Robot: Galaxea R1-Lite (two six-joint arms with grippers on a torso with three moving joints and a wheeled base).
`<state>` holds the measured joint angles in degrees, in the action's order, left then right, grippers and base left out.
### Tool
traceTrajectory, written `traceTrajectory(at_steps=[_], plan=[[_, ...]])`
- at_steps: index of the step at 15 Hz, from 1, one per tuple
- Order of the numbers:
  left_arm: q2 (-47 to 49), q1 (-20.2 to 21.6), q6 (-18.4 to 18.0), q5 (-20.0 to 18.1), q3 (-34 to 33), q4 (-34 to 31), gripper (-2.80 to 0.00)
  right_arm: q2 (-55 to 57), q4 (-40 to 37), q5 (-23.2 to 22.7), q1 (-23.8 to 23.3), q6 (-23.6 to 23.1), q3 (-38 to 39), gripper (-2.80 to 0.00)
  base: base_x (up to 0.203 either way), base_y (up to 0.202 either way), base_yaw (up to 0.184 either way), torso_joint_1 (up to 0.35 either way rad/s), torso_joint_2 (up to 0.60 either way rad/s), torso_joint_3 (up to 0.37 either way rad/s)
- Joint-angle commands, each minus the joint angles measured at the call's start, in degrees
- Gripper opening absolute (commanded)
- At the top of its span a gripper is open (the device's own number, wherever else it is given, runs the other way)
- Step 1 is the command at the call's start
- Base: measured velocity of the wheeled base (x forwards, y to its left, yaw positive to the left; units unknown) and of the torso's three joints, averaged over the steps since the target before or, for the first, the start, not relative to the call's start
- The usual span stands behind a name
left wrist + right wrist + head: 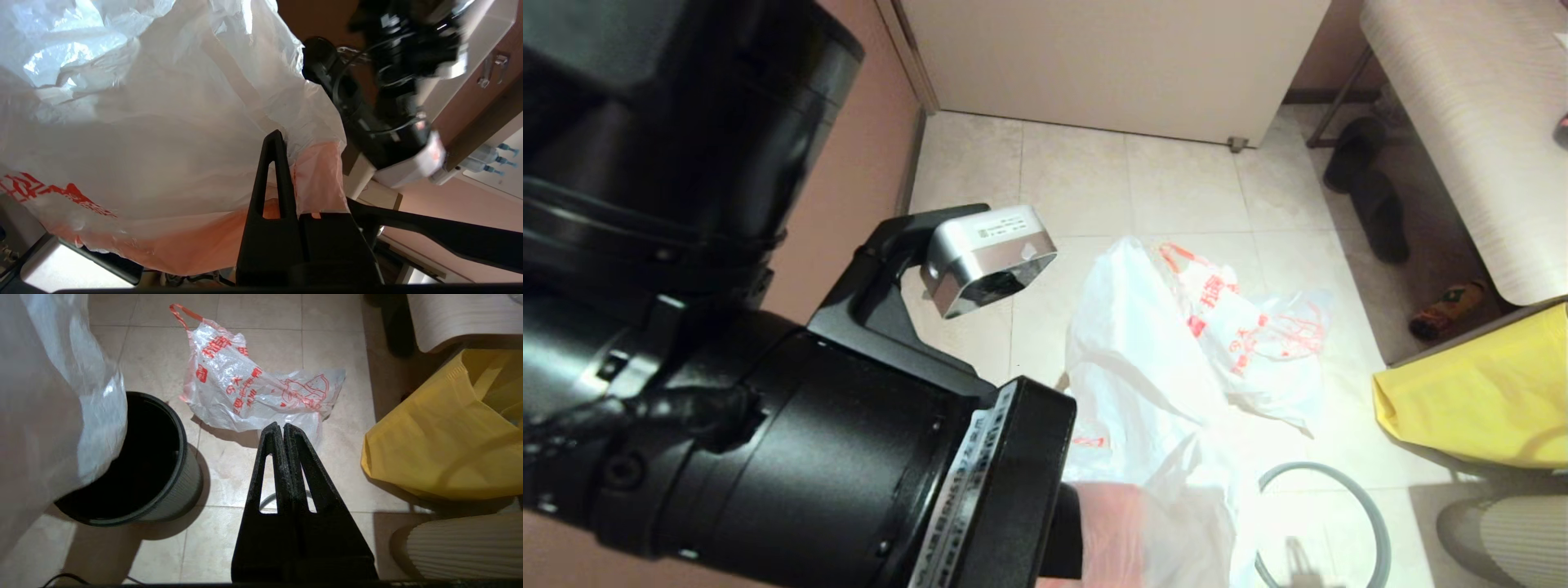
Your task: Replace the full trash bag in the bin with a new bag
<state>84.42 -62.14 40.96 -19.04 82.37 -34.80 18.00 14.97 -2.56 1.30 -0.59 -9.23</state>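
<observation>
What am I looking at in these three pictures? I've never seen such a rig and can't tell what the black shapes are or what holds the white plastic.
It is a two-armed robot on wheels. One picture looks down from its head; the big black shape there is its own left arm. The other two come from cameras on each wrist, looking along the black fingers. The left gripper is shut on the pale-orange hem of the new bag, holding it up. The right gripper is shut and empty, above the tiled floor. On the floor stand the black bin, with no bag in it, a lettered bag with a loop handle, a grey hoop and a yellow bag.
</observation>
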Motion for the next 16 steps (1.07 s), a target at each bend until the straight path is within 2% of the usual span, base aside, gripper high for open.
traceTrajectory(at_steps=[1,4,7,10,13,16], plan=[[-0.4,0.5,0.3,-0.5,-0.5,-0.2,-2.80,18.7,1.9,-0.1,1.0,1.2,-5.1,-2.80,0.000,0.000,0.000,0.000,0.00,0.000],[-2.4,1.4,0.3,-5.3,-2.7,-0.1,-2.80,47.2,11.3,-0.3,2.6,3.9,-15.9,-2.80,0.000,0.000,0.000,0.000,0.00,0.000],[-1.2,5.1,-0.4,-9.3,-5.5,1.8,-2.80,70.6,19.7,-0.7,5.5,5.7,-30.9,-2.80,0.000,0.000,0.000,0.000,0.00,0.000],[0.8,12.1,-7.4,-17.2,-9.2,6.4,-2.80,86.0,24.6,-2.3,9.9,8.4,-47.8,-2.80,0.000,0.000,0.000,0.000,0.00,0.000],[3.9,16.3,-10.7,-26.7,-9.8,7.4,-2.80,95.5,23.3,-4.3,14.1,14.9,-64.1,-2.80,0.000,0.000,0.000,0.000,0.00,0.000],[7.3,18.2,-12.0,-29.1,-9.8,7.7,-2.80,101.7,13.2,-8.7,17.1,21.8,-78.4,-2.80,0.000,0.000,0.000,0.000,0.00,0.000]])
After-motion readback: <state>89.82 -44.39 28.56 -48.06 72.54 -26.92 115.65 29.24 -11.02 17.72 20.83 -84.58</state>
